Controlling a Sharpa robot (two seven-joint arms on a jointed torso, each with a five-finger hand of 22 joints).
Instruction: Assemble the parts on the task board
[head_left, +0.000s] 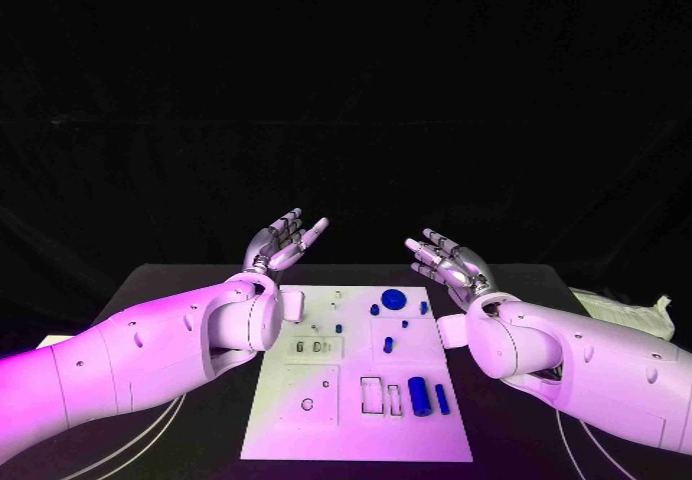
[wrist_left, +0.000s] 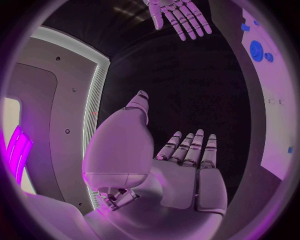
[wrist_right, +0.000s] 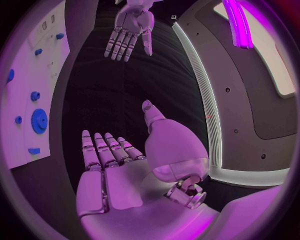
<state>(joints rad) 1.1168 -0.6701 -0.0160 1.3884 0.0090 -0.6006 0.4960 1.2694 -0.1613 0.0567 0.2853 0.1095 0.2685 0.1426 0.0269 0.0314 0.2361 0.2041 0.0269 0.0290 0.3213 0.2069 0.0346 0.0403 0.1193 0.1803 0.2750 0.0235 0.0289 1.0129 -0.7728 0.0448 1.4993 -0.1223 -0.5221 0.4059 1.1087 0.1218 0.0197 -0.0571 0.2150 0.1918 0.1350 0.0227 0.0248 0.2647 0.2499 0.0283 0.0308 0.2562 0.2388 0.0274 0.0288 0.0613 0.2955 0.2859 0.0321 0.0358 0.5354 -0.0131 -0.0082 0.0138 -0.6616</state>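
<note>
**Both hands raised and spread beyond the board**

White task board (head_left: 281, 425) lies in the middle of the black tabletop (head_left: 173, 285), its near edge close to the tabletop's near edge and its far edge toward the far one; blue parts lie on it: a round gear-like disc (head_left: 392, 297) near the board's far edge, a few small pieces (head_left: 375, 310) just beside the disc, a short peg (head_left: 388, 345) around the board's middle, and a thick cylinder (head_left: 418, 396) with a thinner rod (head_left: 441, 399) just beside it toward the near right corner; rectangular cut-outs (head_left: 372, 394) sit next to the cylinder.

Left hand (head_left: 284, 241) is lifted above the far edge of the tabletop, off the board's far left corner, palm turned inward, fingers spread, holding nothing; right hand (head_left: 446, 262) is lifted off the board's far right corner, likewise spread and empty, touching neither board nor parts; the two hands are well apart, palms facing each other across the board's far edge.

A pale crumpled sheet (head_left: 623, 310) lies at the tabletop's right edge.
</note>
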